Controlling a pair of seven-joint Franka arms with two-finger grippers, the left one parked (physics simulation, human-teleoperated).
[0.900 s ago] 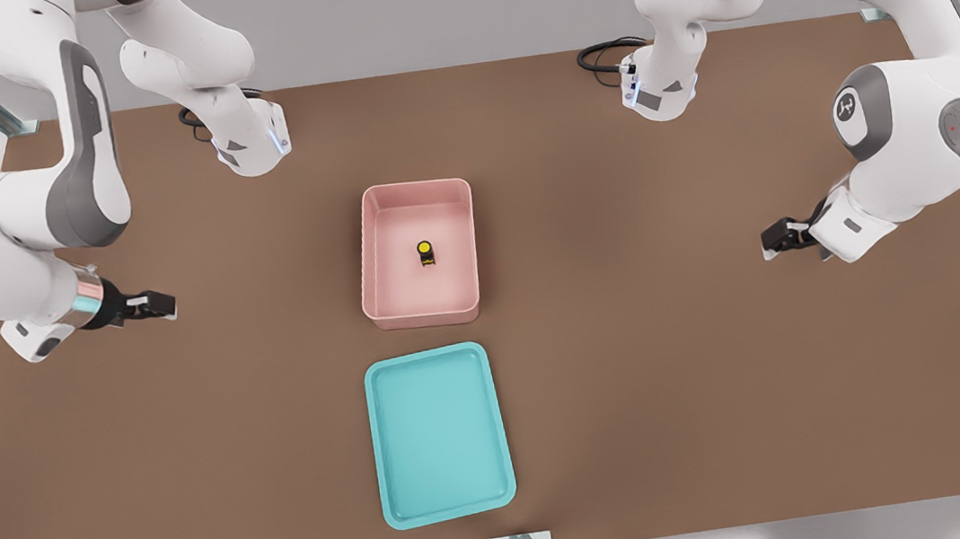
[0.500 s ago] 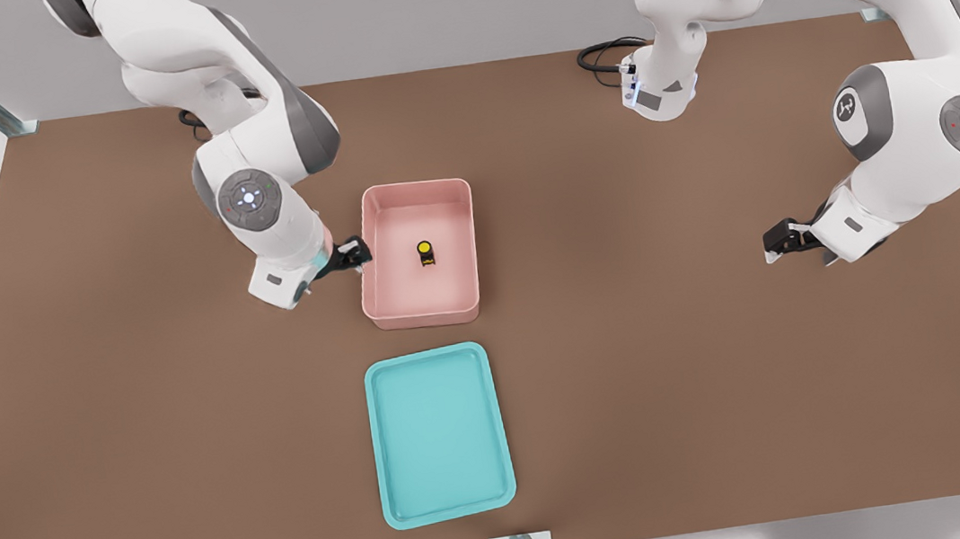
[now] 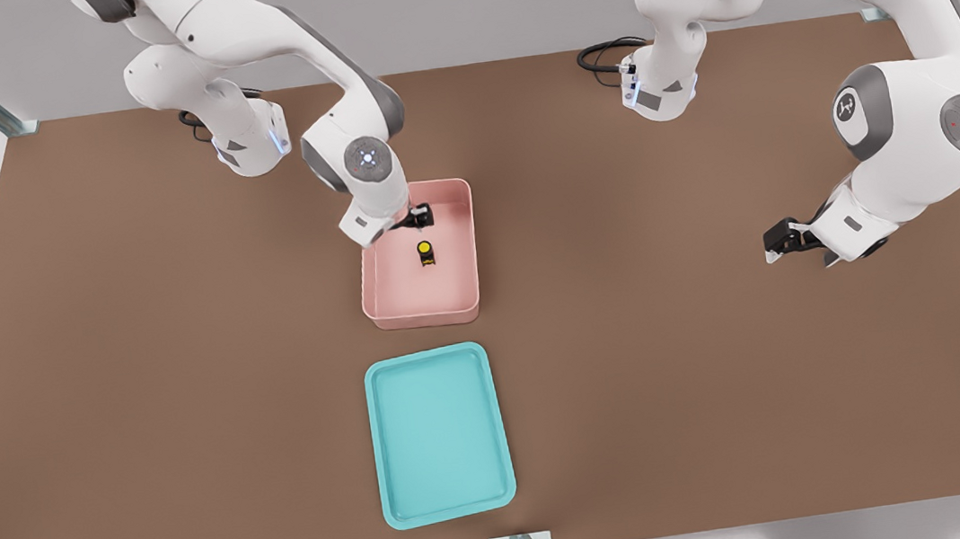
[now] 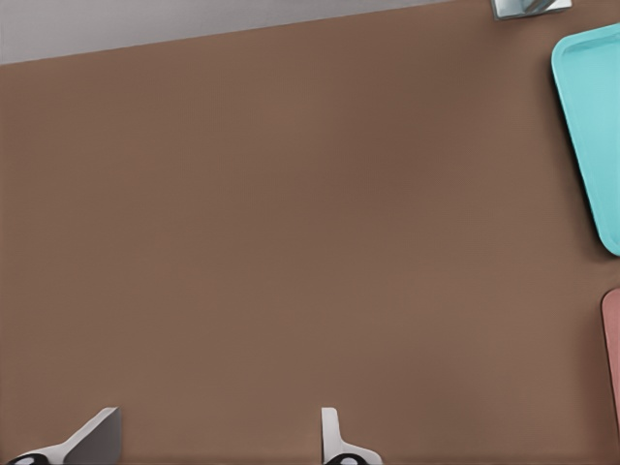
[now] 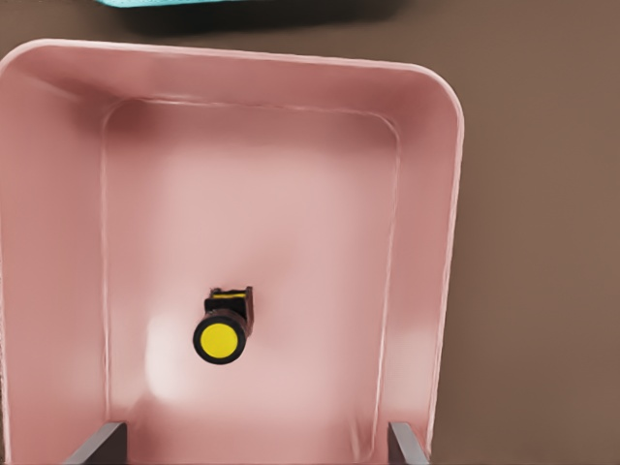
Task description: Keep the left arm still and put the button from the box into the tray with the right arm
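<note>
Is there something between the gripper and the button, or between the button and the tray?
Nothing visible blocks the gripper, hanging open above the button. Toward the tray, only the box's own near wall stands between; the button must be lifted over it.

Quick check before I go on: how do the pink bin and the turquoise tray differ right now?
The pale pink plastic bin has deep walls; the turquoise plastic tray is shallow with a low rim. The bin holds the small yellow-topped button; the tray holds nothing. The working arm's hand hangs over the bin, fingers apart in the right wrist view; nothing is over the tray. The tray looks slightly larger. Both are rounded-corner rectangles on the brown table.
</note>
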